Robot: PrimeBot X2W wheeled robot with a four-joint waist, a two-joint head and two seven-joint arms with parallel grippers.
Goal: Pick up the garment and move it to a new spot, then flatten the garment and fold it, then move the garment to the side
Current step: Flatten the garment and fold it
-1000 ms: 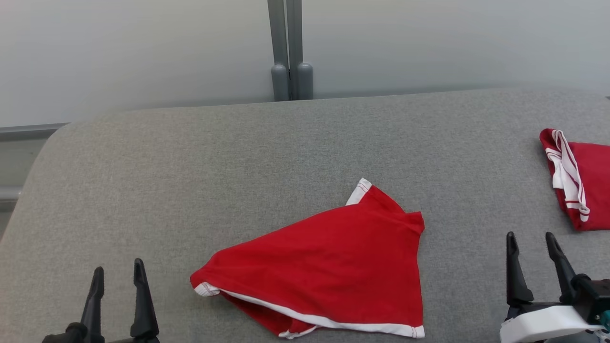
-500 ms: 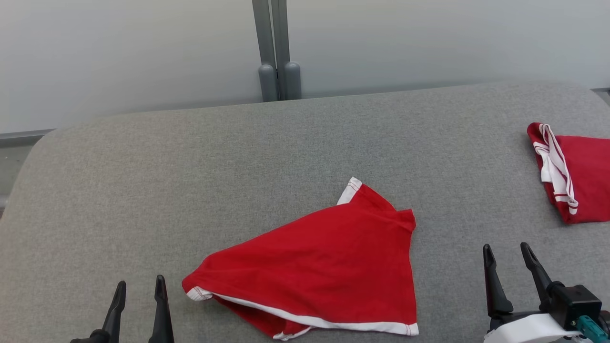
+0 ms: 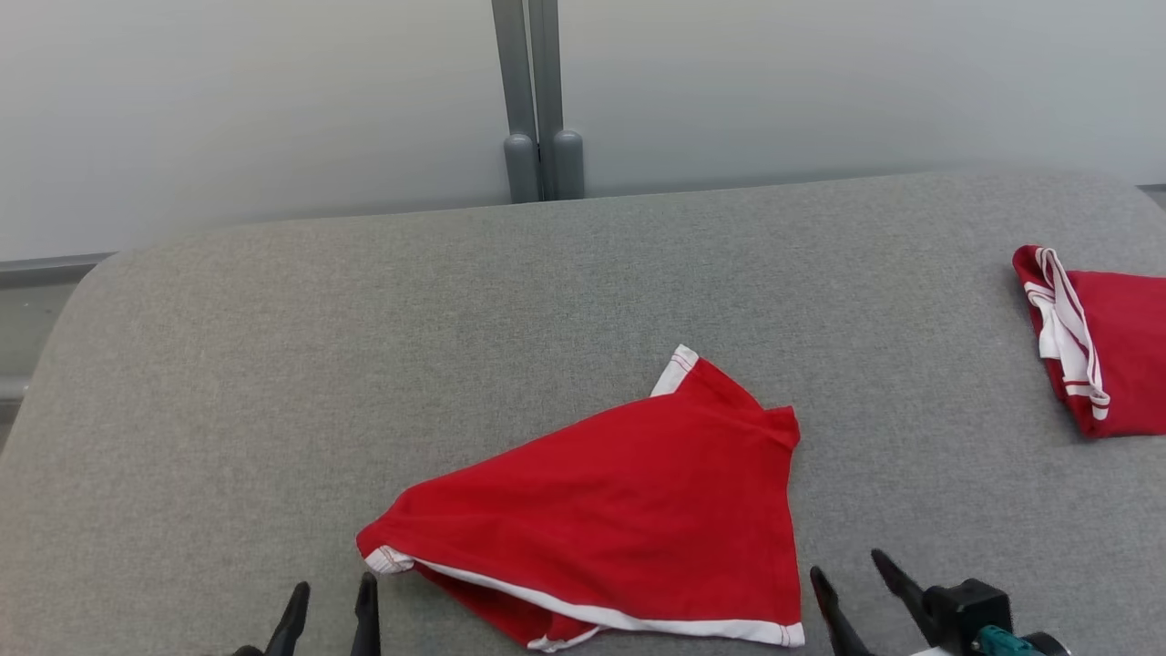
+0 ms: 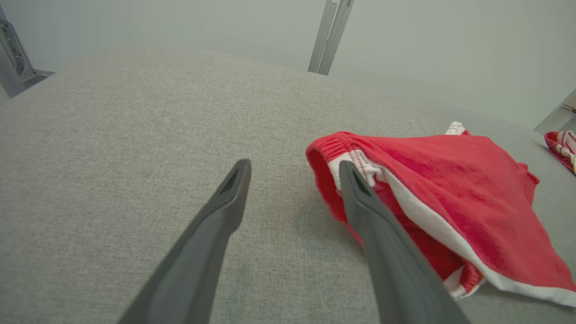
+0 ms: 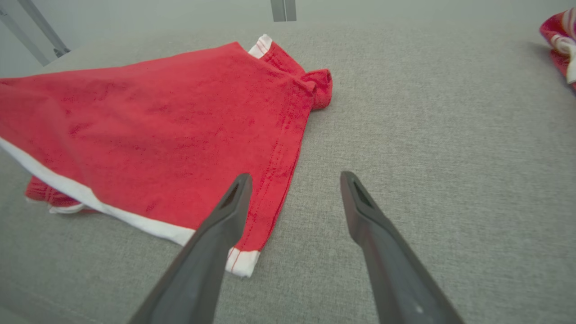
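The red garment (image 3: 619,510) is seen lying rumpled on the near middle of the grey worktop (image 3: 364,319), its white-trimmed hem turned toward the robot. The left claw (image 3: 333,585) is held with fingers apart just beside the left corner and the right claw (image 3: 849,565), likewise spread, just beside the right hem corner, nothing being gripped. For a clean lift, both corners are best pinched at the trim through every layer, and the second red garment (image 3: 1111,346) at far right left undisturbed.
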